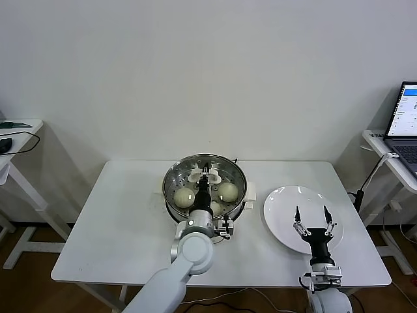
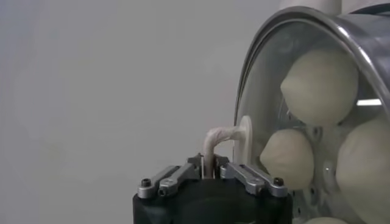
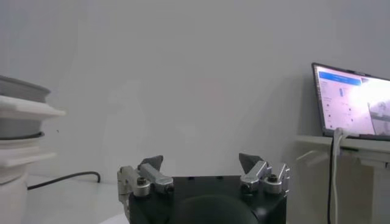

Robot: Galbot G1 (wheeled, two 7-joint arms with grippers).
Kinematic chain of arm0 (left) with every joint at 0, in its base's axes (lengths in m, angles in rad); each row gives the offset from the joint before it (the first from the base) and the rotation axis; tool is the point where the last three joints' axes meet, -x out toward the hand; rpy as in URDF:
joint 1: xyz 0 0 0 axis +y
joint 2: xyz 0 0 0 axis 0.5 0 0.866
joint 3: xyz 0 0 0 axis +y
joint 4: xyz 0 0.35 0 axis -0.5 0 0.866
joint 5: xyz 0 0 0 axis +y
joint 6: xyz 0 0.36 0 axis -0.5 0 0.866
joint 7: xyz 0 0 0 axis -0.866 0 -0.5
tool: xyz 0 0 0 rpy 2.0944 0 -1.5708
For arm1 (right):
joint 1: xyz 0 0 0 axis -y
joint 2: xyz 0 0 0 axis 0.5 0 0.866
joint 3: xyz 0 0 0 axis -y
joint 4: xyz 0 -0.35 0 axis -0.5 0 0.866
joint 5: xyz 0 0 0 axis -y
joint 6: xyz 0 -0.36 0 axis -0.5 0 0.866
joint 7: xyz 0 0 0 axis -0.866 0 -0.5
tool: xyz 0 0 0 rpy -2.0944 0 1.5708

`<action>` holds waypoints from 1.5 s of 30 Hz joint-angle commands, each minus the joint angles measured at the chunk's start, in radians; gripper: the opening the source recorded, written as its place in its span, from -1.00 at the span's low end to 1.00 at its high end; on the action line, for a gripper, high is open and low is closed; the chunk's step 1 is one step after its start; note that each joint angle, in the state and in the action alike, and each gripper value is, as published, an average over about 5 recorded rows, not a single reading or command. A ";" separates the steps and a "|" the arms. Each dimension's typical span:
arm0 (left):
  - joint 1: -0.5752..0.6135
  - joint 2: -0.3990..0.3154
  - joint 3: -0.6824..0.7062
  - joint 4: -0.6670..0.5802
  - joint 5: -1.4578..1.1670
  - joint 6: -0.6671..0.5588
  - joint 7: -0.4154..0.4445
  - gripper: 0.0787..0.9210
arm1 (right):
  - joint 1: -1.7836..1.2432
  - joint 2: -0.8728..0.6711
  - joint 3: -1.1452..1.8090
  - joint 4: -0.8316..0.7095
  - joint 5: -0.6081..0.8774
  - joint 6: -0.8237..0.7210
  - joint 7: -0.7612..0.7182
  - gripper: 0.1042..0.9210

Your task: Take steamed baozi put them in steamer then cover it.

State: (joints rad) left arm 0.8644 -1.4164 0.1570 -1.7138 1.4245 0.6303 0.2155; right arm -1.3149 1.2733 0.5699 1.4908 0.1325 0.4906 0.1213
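Observation:
The steel steamer (image 1: 242, 184) stands mid-table on its white base. The clear glass cover (image 1: 186, 176) lies over it. My left gripper (image 1: 204, 176) is opening around the cover's cream-white handle (image 2: 226, 135) at the centre. Through the glass I see steamed baozi inside: one on the left (image 1: 184, 196), one on the right (image 1: 227, 190) and one at the front (image 1: 215, 207). The left wrist view shows four baozi (image 2: 319, 85) behind the cover's metal rim (image 2: 317, 18). My right gripper (image 1: 311, 216) is open and empty above the white plate (image 1: 283, 195).
The plate is empty at the table's right. A laptop (image 1: 405, 124) sits on a side table at the far right, with cables hanging near it. Another side table (image 1: 16, 130) stands at the far left. The steamer's base shows in the right wrist view (image 3: 18, 152).

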 commanded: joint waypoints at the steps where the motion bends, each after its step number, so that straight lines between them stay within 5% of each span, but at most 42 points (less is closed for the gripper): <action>1: 0.012 0.014 -0.003 -0.052 -0.035 0.016 0.000 -0.21 | 0.002 0.003 -0.006 0.004 -0.002 -0.001 -0.002 0.76; 15: 0.107 0.086 0.006 -0.238 -0.099 0.033 0.006 0.67 | -0.006 0.013 -0.015 0.021 -0.017 -0.003 0.002 0.76; 25: 0.260 0.241 -0.096 -0.511 -0.270 0.000 0.010 0.77 | -0.025 -0.003 -0.027 0.075 0.015 -0.077 0.048 0.76; 29: 0.402 0.270 -0.291 -0.606 -0.458 -0.113 -0.062 0.77 | -0.045 -0.020 -0.043 0.127 0.068 -0.164 0.083 0.76; 36: 0.630 0.146 -0.633 -0.544 -1.056 -0.495 -0.299 0.77 | -0.079 -0.025 -0.046 0.201 0.156 -0.226 0.051 0.76; 40: 0.692 0.095 -0.758 -0.441 -1.245 -0.714 -0.299 0.77 | -0.088 -0.025 -0.056 0.217 0.173 -0.217 0.048 0.76; 45: 0.721 0.072 -0.802 -0.335 -1.323 -0.826 -0.233 0.77 | -0.095 -0.025 -0.066 0.221 0.188 -0.219 0.048 0.76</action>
State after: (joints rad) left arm 1.3896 -1.2804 -0.3433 -2.1724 0.5981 0.2267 0.0300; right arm -1.3915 1.2514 0.5159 1.6609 0.2572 0.3188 0.1682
